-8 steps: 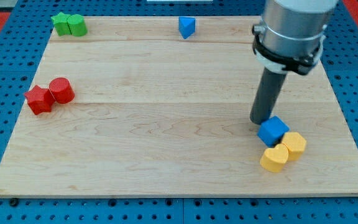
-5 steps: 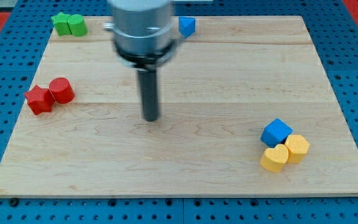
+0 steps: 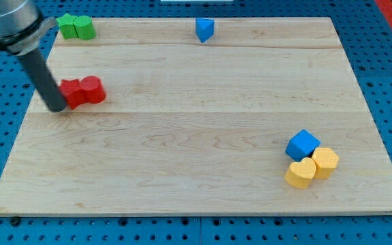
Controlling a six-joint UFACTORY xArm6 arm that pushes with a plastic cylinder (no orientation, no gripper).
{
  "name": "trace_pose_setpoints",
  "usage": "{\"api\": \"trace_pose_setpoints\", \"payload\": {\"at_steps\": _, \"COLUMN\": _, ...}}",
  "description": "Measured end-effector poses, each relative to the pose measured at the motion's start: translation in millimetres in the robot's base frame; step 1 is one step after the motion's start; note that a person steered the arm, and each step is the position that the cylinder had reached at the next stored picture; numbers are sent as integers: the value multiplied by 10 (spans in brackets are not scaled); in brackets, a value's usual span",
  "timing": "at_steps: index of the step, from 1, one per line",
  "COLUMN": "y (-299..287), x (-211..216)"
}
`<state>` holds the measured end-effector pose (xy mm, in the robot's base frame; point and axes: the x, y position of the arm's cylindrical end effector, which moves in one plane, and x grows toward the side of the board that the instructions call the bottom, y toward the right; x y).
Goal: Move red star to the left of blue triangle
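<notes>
The red star (image 3: 73, 93) lies at the board's left, touching a red round block (image 3: 92, 89) on its right side. My tip (image 3: 56, 107) rests on the board right against the red star's left edge. The blue triangle (image 3: 204, 29) sits near the view's top edge, at the middle, far up and right of the red star.
Two green blocks (image 3: 75, 26) stand together in the top left corner. A blue cube (image 3: 300, 145) and two yellow blocks (image 3: 312, 167) cluster at the bottom right. The wooden board (image 3: 203, 122) lies on a blue perforated surface.
My tip swept from the right side across the board to the left. The red star and red round block have shifted right and slightly up.
</notes>
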<state>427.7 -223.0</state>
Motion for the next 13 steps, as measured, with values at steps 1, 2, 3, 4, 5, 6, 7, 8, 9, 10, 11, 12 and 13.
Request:
{"api": "trace_pose_setpoints", "payload": {"at_steps": 1, "y": 402, "x": -143}}
{"api": "trace_pose_setpoints", "payload": {"at_steps": 2, "y": 535, "x": -310}}
{"api": "trace_pose_setpoints", "payload": {"at_steps": 3, "y": 276, "x": -359}}
{"api": "trace_pose_setpoints", "payload": {"at_steps": 4, "y": 48, "x": -353}}
{"api": "trace_pose_setpoints", "payload": {"at_steps": 5, "y": 5, "x": -574}}
{"api": "trace_pose_setpoints", "payload": {"at_steps": 6, "y": 458, "x": -745}}
{"api": "trace_pose_setpoints", "payload": {"at_steps": 7, "y": 788, "x": -980}}
{"api": "trace_pose_setpoints", "payload": {"at_steps": 8, "y": 725, "x": -1125}}
{"api": "trace_pose_setpoints", "payload": {"at_steps": 9, "y": 393, "x": -1145}}
{"api": "trace_pose_setpoints", "payload": {"at_steps": 10, "y": 497, "x": -1360}}
{"api": "trace_pose_setpoints", "payload": {"at_steps": 11, "y": 849, "x": -1526}}
{"api": "trace_pose_setpoints", "payload": {"at_steps": 12, "y": 1184, "x": -1637}}
{"api": "trace_pose_setpoints", "payload": {"at_steps": 13, "y": 1496, "x": -1747}}
